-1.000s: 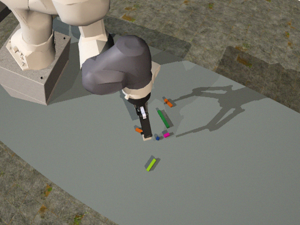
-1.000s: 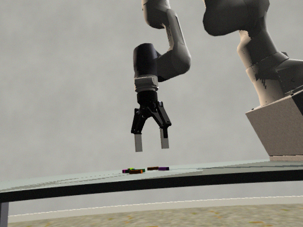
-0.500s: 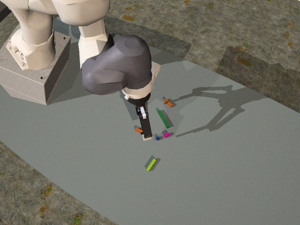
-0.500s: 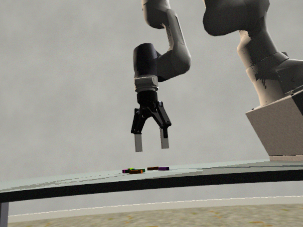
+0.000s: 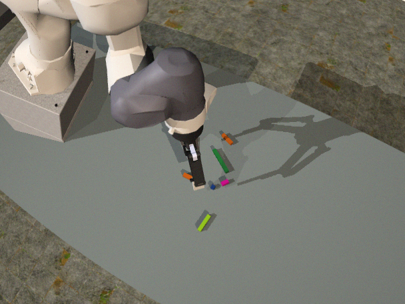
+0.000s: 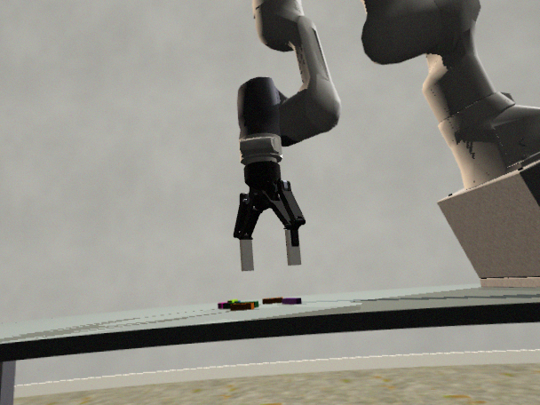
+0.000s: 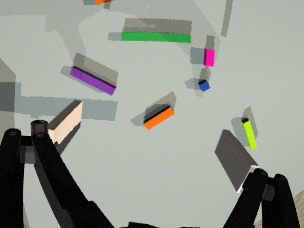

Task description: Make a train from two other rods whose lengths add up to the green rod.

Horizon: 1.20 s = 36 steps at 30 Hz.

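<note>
My gripper point(image 6: 270, 255) hangs open and empty well above the table; its fingers frame the wrist view point(image 7: 150, 142). Below it lie the rods, all flat and apart from one another. The green rod point(image 7: 156, 37) point(image 5: 220, 160) lies at the far side. One orange rod point(image 7: 159, 118) point(image 5: 187, 176) lies between the fingers' lines. A second orange rod point(image 5: 227, 139) lies beyond the green one. A purple rod point(image 7: 92, 81) lies left; the arm hides it in the top view. A magenta rod point(image 7: 210, 57) point(image 5: 224, 182), a blue rod point(image 7: 204, 85) point(image 5: 212, 187) and a lime rod point(image 7: 250, 133) point(image 5: 204, 223) lie to the right.
The robot's base block point(image 5: 43, 97) stands at the table's back left corner. In the exterior view the rods show as a low cluster point(image 6: 259, 303) near the table's front edge point(image 6: 266, 326).
</note>
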Each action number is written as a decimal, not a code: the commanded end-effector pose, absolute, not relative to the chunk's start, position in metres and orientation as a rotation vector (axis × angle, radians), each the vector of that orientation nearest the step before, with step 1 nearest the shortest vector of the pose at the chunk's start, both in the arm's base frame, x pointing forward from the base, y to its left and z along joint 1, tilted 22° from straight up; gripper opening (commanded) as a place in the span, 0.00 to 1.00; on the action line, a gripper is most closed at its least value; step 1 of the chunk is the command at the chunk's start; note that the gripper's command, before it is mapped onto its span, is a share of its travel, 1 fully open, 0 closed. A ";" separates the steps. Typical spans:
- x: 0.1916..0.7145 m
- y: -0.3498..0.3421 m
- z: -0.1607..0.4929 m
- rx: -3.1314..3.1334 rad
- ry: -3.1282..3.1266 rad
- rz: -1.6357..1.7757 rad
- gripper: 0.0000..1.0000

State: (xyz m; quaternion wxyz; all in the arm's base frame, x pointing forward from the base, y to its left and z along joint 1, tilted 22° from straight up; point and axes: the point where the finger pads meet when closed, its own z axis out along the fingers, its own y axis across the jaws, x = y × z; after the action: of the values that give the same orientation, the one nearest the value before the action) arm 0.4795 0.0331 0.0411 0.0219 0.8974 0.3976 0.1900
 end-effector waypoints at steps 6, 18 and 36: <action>0.480 0.034 0.041 2.774 1.245 0.587 1.00; 0.480 0.034 0.041 2.774 1.245 0.587 1.00; 0.478 0.056 0.043 2.400 1.755 0.546 1.00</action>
State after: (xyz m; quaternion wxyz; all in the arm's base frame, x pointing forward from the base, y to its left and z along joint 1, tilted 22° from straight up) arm 0.4797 0.0512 0.0436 0.0511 0.8315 0.5203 0.1879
